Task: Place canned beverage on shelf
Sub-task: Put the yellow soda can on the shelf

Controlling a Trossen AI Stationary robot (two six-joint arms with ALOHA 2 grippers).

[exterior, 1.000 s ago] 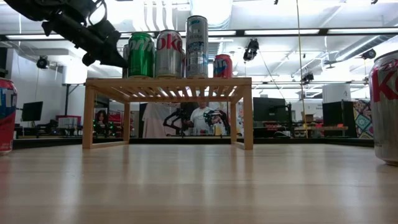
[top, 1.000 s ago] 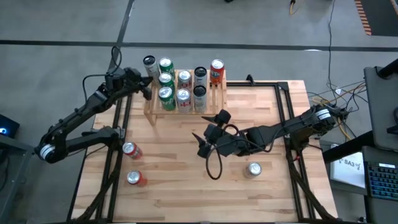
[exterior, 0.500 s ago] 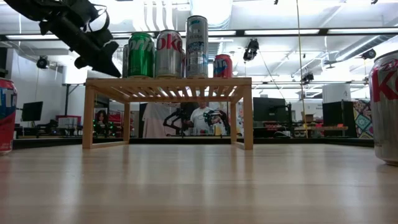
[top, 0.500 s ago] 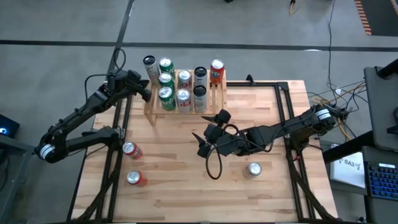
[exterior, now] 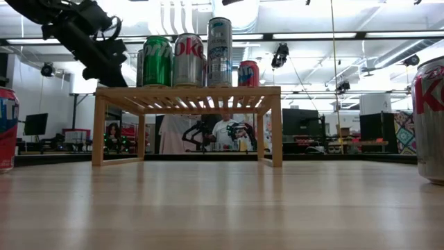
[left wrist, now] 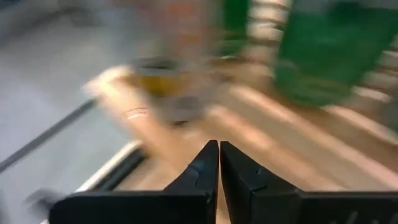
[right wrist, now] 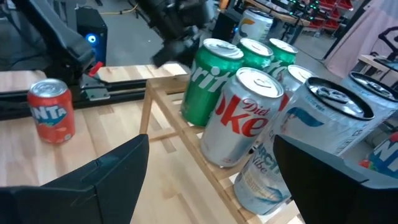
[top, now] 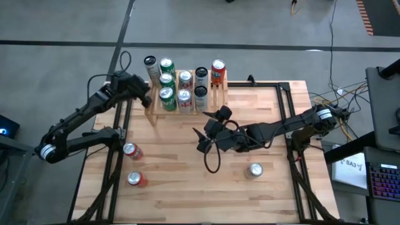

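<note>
The shelf (top: 185, 92) stands at the worktop's (top: 181, 175) far edge with nine cans (top: 184, 95) on it. Left end effector (top: 145, 98) – pinched closed, empty – hovers just off the shelf's left end. Right end effector (top: 201, 139) – spread wide, empty – hangs mid-worktop, facing the shelf.

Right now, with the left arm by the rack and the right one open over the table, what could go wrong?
1. The left gripper, shut and empty, sits beside the shelf end near the green can; a sideways swing might topple it.
2. The cans stand tightly packed, so one knock may spread.
3. The right gripper, open, has a cable loop trailing that could snag the loose can.
</note>
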